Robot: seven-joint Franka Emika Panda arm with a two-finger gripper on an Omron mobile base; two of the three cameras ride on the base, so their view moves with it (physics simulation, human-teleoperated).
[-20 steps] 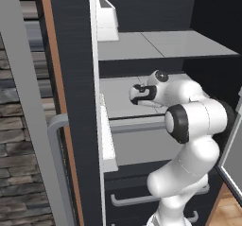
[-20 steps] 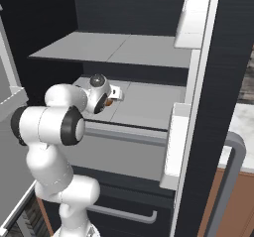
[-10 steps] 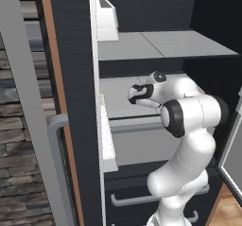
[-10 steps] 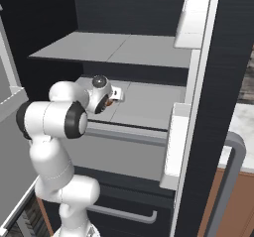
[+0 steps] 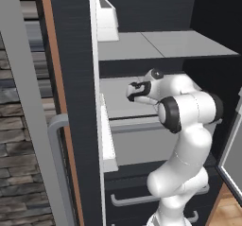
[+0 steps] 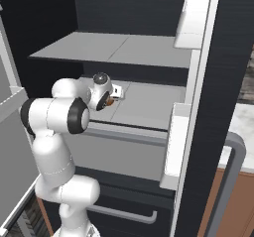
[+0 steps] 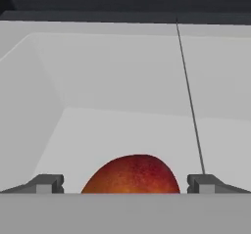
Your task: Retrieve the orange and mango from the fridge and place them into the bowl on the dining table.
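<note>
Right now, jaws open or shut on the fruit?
Open. In the hand view both fingertips stand wide apart either side of the mango, not touching it.

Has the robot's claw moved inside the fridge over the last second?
Barely. The claw sits at nearly the same spot above the fridge's middle shelf; mainly the elbow shifted.

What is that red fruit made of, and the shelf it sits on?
The mango looks like real fruit skin: smooth, red-orange, faintly speckled, slightly shiny. The fridge shelf looks like hard see-through plastic or glass, plain and flat with a thin seam line; which one is unclear.
</note>
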